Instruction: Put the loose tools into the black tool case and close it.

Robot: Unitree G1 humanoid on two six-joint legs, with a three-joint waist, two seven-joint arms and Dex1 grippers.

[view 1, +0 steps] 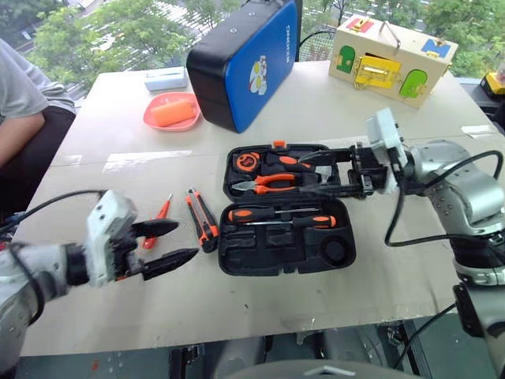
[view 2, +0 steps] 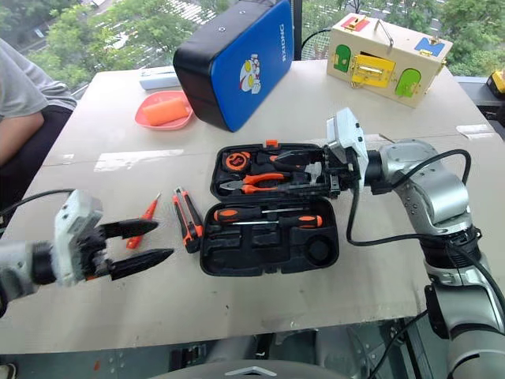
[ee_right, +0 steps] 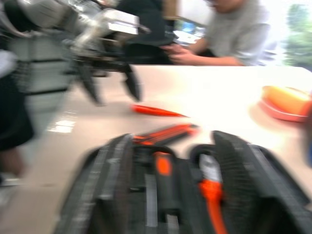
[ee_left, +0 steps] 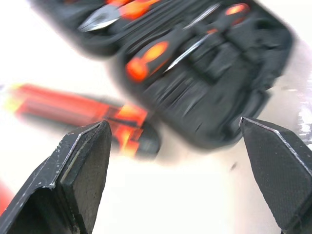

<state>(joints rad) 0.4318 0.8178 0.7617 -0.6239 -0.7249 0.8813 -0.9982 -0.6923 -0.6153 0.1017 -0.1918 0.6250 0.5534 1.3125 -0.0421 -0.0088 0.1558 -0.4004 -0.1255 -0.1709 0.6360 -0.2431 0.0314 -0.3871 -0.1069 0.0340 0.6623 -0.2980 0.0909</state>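
Note:
The black tool case (view 1: 260,253) lies open in the middle of the table. Two black-and-orange screwdrivers (view 1: 272,213) rest in its near half, and a black tape roll (view 1: 335,251) sits in its corner slot. Left of the case, the utility knife (view 1: 203,219) and the slim orange tester screwdriver (view 1: 158,221) lie loose on the table. My left gripper (view 1: 170,243) hovers open just left of the tester, holding nothing. My right gripper (ee_right: 171,137) hangs open over the case's far half, pointing left, with nothing between its fingers.
A blue-and-black case (view 1: 245,59) stands behind the tool case. A wooden latch box (view 1: 392,59) sits at the back right. A pink plate (view 1: 172,110) with an orange item lies at the back left. A person (view 1: 24,103) sits at the table's left side.

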